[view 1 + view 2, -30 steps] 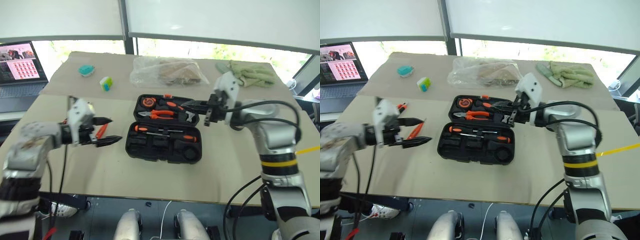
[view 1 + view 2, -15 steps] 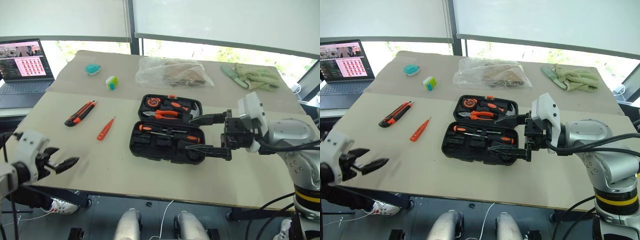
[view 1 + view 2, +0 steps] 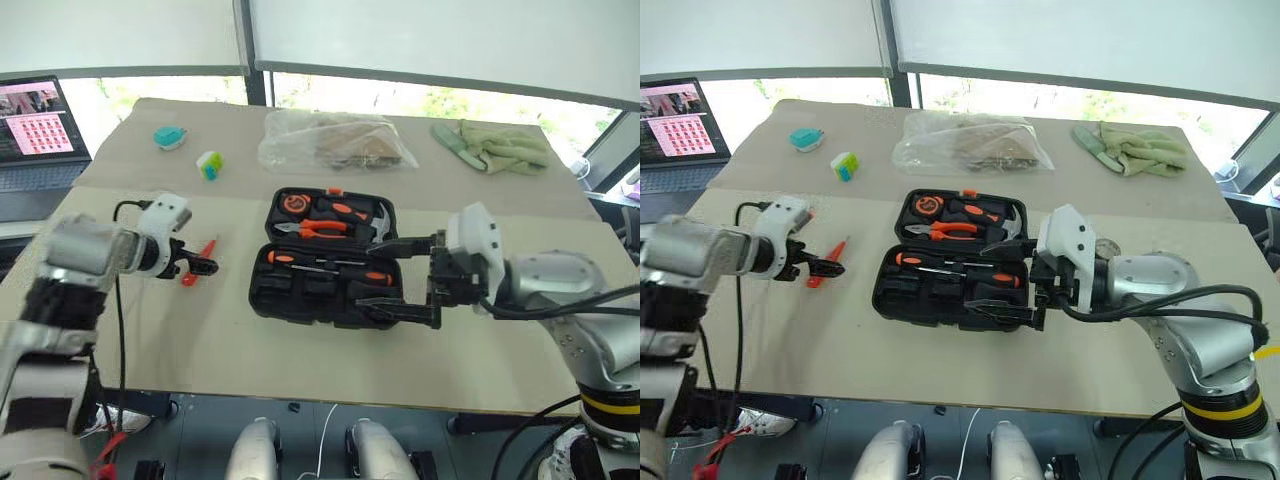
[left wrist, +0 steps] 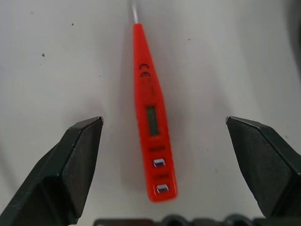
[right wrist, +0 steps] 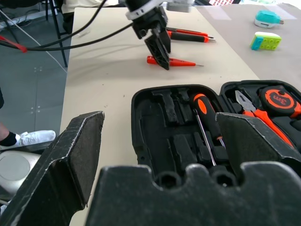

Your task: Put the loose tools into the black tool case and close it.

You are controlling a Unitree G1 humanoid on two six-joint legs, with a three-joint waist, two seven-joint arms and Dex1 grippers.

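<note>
- The slim all-orange screwdriver (image 4: pixel 151 123) lies flat on the table (image 3: pixel 300 340), to the left of the black tool case (image 3: pixel 325 268) and well apart from it.
- In the left wrist view its long axis runs straight away from the wrist, with the butt end nearest the camera and the thin metal tip farthest.
- The left gripper (image 3: pixel 196 263) hovers directly above the screwdriver, pointing steeply down. Its jaws are spread wide and hold nothing.
- The two fingers (image 4: pixel 80 155) stand one on each side of the orange body, which sits about midway between them. The closing line therefore crosses the long axis squarely, which suits a pinch on the body.
- No contact is visible; the fingertips appear to be above the table surface.
- The left arm is clearly the nearer arm for this tool.
- The orange-and-black utility knife (image 5: pixel 188 34) lies on the table just beyond the screwdriver, roughly parallel to it.
- The case stands open, lid back, with two black-and-orange-handled screwdrivers (image 3: pixel 330 268) seated in the near half.
- The right gripper (image 3: pixel 395 275) hangs over the right end of the case, jaws released and empty.
- Judgement: the next move is a straight descent and a closing of the left fingers.
</note>
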